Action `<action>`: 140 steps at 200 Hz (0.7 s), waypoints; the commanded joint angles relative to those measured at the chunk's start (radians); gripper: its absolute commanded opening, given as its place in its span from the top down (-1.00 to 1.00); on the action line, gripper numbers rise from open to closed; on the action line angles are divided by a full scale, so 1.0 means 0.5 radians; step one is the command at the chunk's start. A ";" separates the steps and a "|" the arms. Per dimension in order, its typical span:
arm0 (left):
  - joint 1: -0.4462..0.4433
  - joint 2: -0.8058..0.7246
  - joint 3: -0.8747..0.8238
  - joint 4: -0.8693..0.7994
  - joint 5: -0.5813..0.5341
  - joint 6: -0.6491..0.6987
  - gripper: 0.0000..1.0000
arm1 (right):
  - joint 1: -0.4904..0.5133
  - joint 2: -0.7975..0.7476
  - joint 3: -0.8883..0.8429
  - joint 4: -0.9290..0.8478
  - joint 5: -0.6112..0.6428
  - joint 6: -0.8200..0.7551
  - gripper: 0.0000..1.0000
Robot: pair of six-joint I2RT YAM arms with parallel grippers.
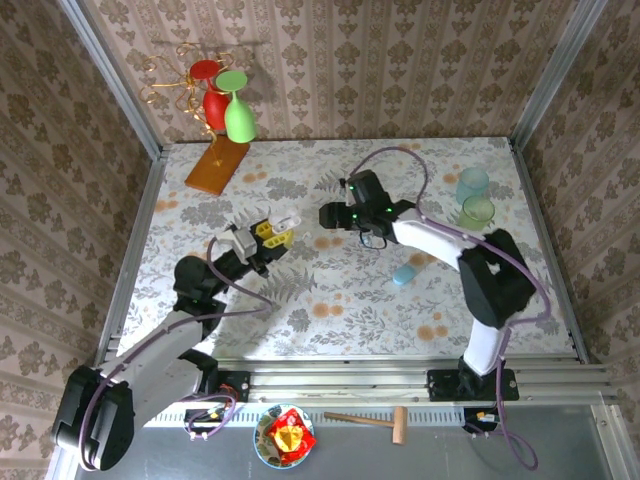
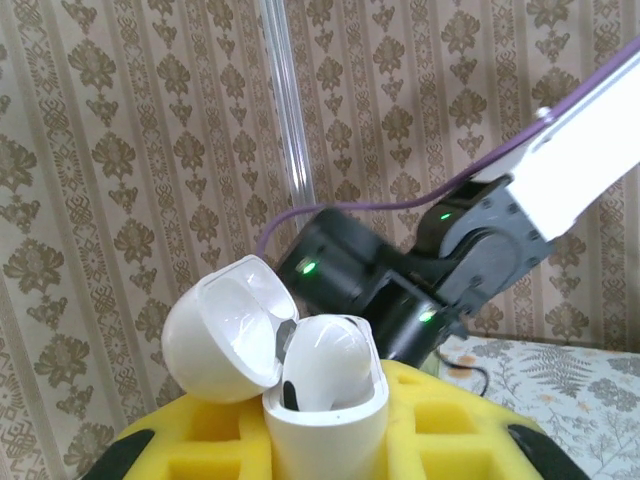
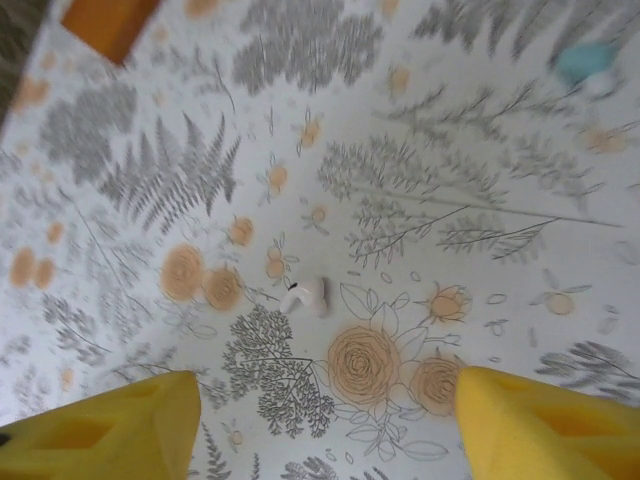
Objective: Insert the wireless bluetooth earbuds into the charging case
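A floral-print table (image 1: 330, 300), boxed in by patterned wallpaper (image 1: 400, 60), is hosting a two-arm earbud job that appears about half finished. The left gripper (image 1: 266, 236) is clamping its yellow pads tight around the white charging case (image 2: 325, 420) and is holding it off the table, with the lid (image 2: 225, 330) hanging open to the case's left in the left wrist view. A rounded white shape (image 2: 330, 355) is sitting in the case's well, and it is looking very much like one earbud already seated, though the angle leaves that unconfirmed.

Just to the right of the case in the top view, the right gripper (image 1: 330, 215) is hovering over the table with its fingers (image 3: 545, 420) spread wide and nothing between them. A second, loose earbud (image 3: 305, 296) is lying on the floral print under that open claw, so it too is resting a short way to the right of the case. A light-blue piece (image 1: 403, 275) is lying farther right of the case, untouched.

By this reading, the right arm is facing the remaining work: picking up the loose earbud, carrying it over to the case and seating it.
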 commanded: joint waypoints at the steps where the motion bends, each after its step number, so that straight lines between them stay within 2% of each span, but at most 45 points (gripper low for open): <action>1: -0.021 -0.022 -0.008 -0.078 -0.026 0.085 1.00 | 0.072 0.208 0.234 -0.216 -0.074 0.074 -0.17; 35: -0.035 -0.016 -0.022 -0.077 -0.025 0.098 1.00 | 0.096 0.506 0.510 -0.331 -0.111 0.041 0.06; 88: -0.045 -0.004 -0.048 -0.062 -0.038 0.113 1.00 | 0.093 0.815 0.818 -0.455 -0.184 -0.017 0.11; 140: -0.045 -0.003 -0.061 -0.048 -0.045 0.118 1.00 | 0.094 0.895 0.844 -0.475 -0.214 -0.029 0.28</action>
